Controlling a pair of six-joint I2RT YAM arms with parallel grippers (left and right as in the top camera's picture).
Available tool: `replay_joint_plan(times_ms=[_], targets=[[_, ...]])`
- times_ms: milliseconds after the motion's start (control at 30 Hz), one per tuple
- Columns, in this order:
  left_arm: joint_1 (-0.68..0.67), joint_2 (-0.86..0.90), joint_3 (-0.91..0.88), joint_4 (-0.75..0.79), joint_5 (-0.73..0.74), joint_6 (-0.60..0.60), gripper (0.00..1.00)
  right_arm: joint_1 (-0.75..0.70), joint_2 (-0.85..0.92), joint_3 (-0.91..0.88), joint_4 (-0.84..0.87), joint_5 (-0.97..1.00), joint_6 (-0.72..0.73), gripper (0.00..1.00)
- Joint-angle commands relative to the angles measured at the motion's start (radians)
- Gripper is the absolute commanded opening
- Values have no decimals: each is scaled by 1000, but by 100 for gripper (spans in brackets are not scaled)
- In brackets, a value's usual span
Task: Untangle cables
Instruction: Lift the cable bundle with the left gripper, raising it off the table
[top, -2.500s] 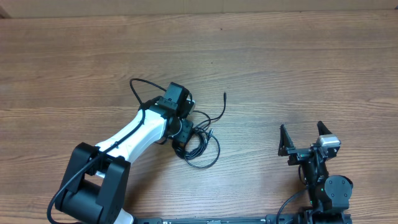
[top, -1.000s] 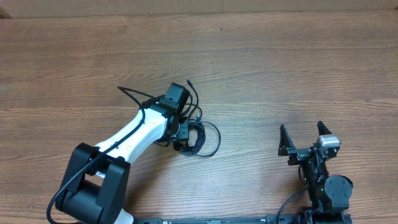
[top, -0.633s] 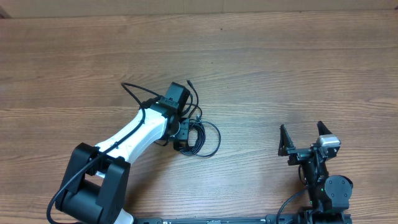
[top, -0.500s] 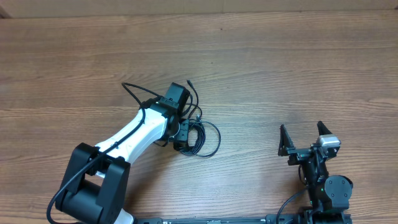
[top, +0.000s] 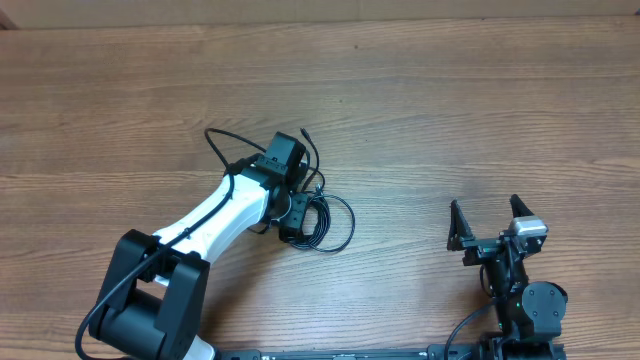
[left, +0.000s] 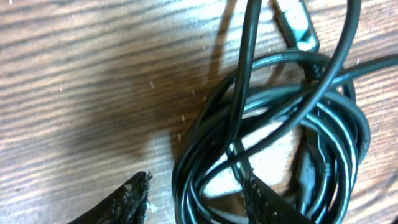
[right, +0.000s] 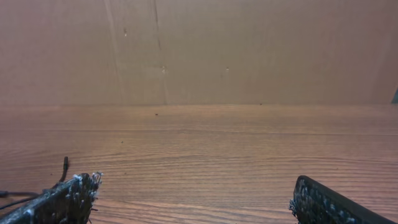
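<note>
Several thin black cables (top: 328, 222) lie wound into one loose coil on the brown wood-grain table (top: 450, 100), a little toward 6 o'clock from its centre in the overhead view. The left gripper (top: 296, 218), on the white-and-black arm, sits at the coil's 9 o'clock edge, and its jaws are hidden under the wrist from up there. One loose tail runs off toward 12 o'clock. The right gripper (top: 490, 225) is parked well apart at about 4 o'clock, jaws spread wide and empty.

The left wrist view shows that gripper's black fingertips (left: 134, 194) partly open and straddling the coil's outer strands. Bare wood shows between one fingertip and the nearest strand, so nothing is pinched. A small grey plug end (left: 297, 25) lies at 1 o'clock, and two free strands cross over the coil.

From the right wrist I see only wide-set fingertips, open wood, a plain brown backdrop (right: 217, 50), and one thin cable tip (right: 65, 167) far off at 9 o'clock.

To my eye these wires are light, limp and glossy, so likely slippery, and springy enough to keep their curl. Tugging the whole coil would probably just drag it along. A better hold looks to be a single crossing strand close behind its plug, while the other gripper pins the coil.
</note>
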Motion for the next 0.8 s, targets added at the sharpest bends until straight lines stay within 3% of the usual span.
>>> replay_joint_plan(times_ms=[0, 567, 700, 767], targets=[[0, 16, -39, 19, 11, 27, 48, 2, -12, -11, 3, 9, -1, 100], [-1, 17, -104, 85, 12, 23, 38, 2, -12, -11, 3, 9, -1, 100], [-1, 17, -105, 92, 13, 23, 20, 2, -12, -11, 3, 9, -1, 100], [0, 16, -105, 97, 12, 23, 4, 2, -12, -11, 3, 9, -1, 100]])
